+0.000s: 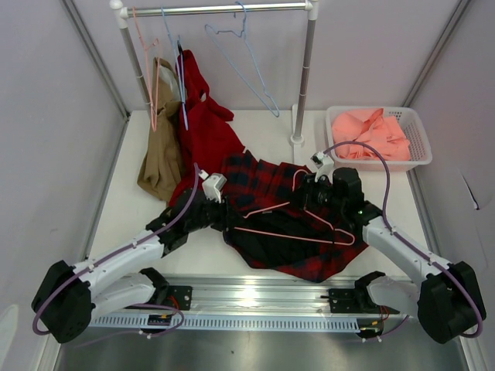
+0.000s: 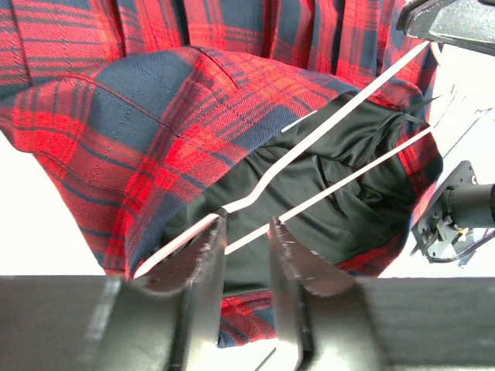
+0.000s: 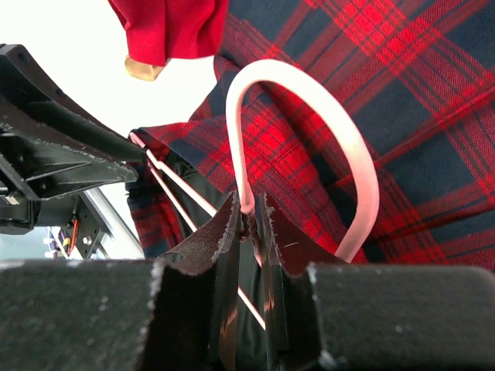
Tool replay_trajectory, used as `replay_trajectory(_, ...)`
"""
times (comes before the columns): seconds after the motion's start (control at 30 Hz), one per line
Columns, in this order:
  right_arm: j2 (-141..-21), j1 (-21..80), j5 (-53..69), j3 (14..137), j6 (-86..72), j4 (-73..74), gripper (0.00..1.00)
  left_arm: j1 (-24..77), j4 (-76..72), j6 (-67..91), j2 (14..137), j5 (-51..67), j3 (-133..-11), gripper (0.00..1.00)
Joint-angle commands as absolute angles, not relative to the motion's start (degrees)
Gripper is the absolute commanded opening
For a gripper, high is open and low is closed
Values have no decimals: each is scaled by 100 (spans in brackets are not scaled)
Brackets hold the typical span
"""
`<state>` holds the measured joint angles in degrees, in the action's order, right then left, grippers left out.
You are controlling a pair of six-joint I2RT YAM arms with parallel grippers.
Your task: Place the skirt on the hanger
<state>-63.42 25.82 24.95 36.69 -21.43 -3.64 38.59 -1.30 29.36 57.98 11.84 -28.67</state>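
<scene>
The red and navy plaid skirt (image 1: 267,185) lies crumpled on the table's middle, its black lining (image 2: 340,209) turned up. The pink hanger (image 1: 294,235) lies across it. My right gripper (image 1: 311,195) is shut on the hanger's neck just below the curved hook (image 3: 309,85), seen in the right wrist view (image 3: 249,207). My left gripper (image 1: 227,219) sits at the skirt's left edge by the hanger's left corner. In the left wrist view (image 2: 246,226) its jaws stand a little apart over the lining, and one hanger wire (image 2: 332,185) runs across the gap.
A clothes rail (image 1: 216,9) at the back holds light-blue hangers (image 1: 251,69), a salmon hanger (image 1: 147,62), a tan garment (image 1: 158,154) and a plain red garment (image 1: 205,124). A white basket (image 1: 420,158) with a salmon-pink cloth (image 1: 371,135) stands back right.
</scene>
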Motion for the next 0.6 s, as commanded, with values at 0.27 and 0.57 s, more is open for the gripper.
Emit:
replay_trajectory(0.27, -6038, 2584, 2672, 3938, -2320, -606, 0, 3858, 254, 2874, 5265, 511, -3164, 42)
replay_trajectory(0.57, -6108, 2593, 2777, 3762, -2531, -993, 0, 3850, 536, 2830, 5133, 272, -3269, 42)
